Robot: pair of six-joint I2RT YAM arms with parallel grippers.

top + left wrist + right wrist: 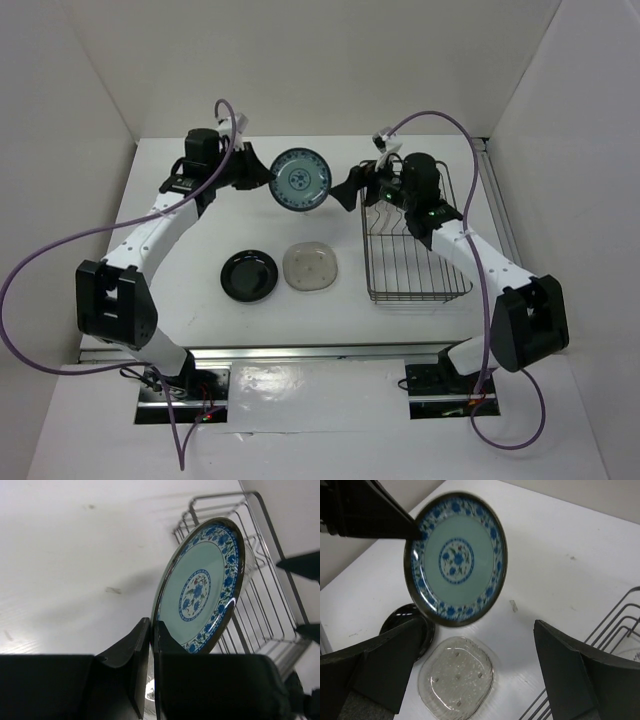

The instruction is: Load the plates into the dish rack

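The left hand [266, 180] is clamped on the rim of the blue plate [300, 180], its two fingers pinched close together with the plate's edge between them. The plate is held up off the bench [190, 290], tilted nearly on edge, its patterned face turned toward the right arm. It hangs over the far middle of the bench, just left of the rack [420, 270] and not touching it. The right hand [346, 190] is spread wide and holds nothing. It points at the plate from the rack's far-left corner, with a gap between its fingertips and the plate's rim. The rack sits on the right side of the bench, long side running front to back. Its near half shows only bare wires and prongs. The far half lies under the right arm, and I cannot tell whether anything stands in there. Two more plates lie flat on the bench in front of the raised one: the black plate [249, 275] on the left and the pale plate [310, 267] just beside it on the right. Both are well apart from the rack, and neither is touched by a hand.
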